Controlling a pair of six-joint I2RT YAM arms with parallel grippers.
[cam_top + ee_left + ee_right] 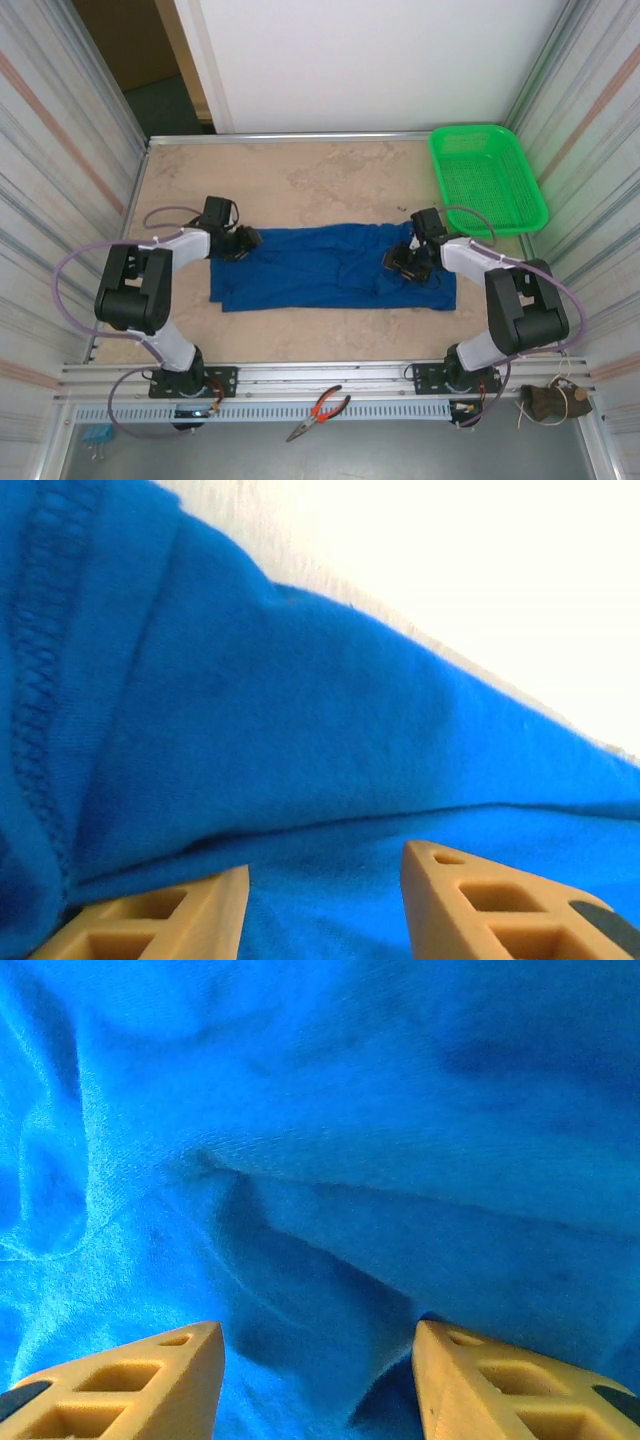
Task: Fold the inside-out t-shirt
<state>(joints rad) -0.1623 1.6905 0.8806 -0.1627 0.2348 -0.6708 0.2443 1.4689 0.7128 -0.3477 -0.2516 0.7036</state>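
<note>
Overhead, the blue t-shirt [330,268] lies flat across the middle of the table [330,180], with bare tabletop beyond its far edge. The green basket [470,129] sits in the far right corner, apart from it. At the left wrist, the left gripper [325,910] is half-parted over a fold beside the stitched hem, and whether it grips is unclear. At the right wrist, the right gripper [318,1385] is spread above rumpled cloth, holding nothing.

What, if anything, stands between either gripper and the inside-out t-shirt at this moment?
Nothing visible does. The left gripper is down at the left end of the t-shirt and the right gripper at its right end, blue cloth directly before their open jaws. The green basket sits apart at the far right corner.
</note>
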